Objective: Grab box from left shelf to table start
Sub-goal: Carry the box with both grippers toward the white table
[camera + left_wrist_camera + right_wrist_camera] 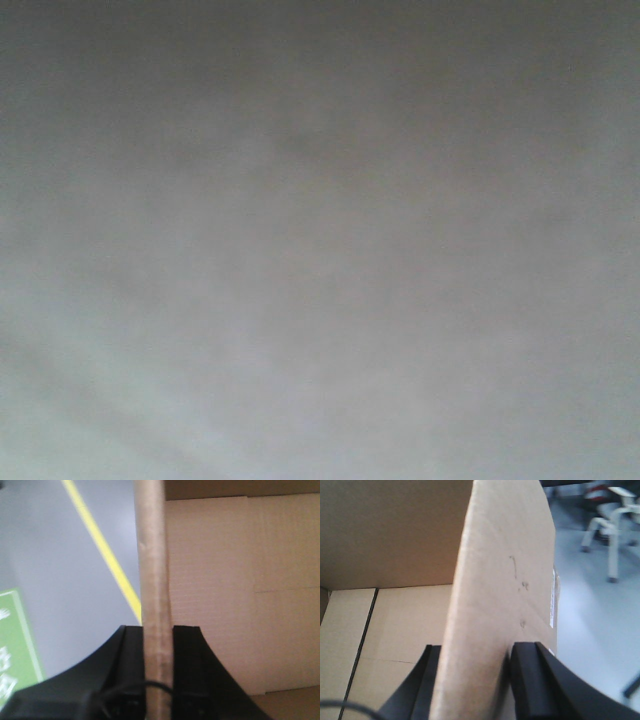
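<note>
The brown cardboard box fills both wrist views. In the left wrist view my left gripper (158,645) is shut on the box's upright wall edge (152,570), one black finger each side; the box's inside (230,590) lies to the right. In the right wrist view my right gripper (472,670) is shut on another upright wall (505,580) of the box, with the box's floor (395,630) to the left. The front view is a blank grey blur. The left shelf and the table are out of view.
Under the left gripper is grey floor with a yellow line (100,545) and a green marking (15,645). Beyond the right gripper is grey floor with white chair or table legs (612,525) at the far right.
</note>
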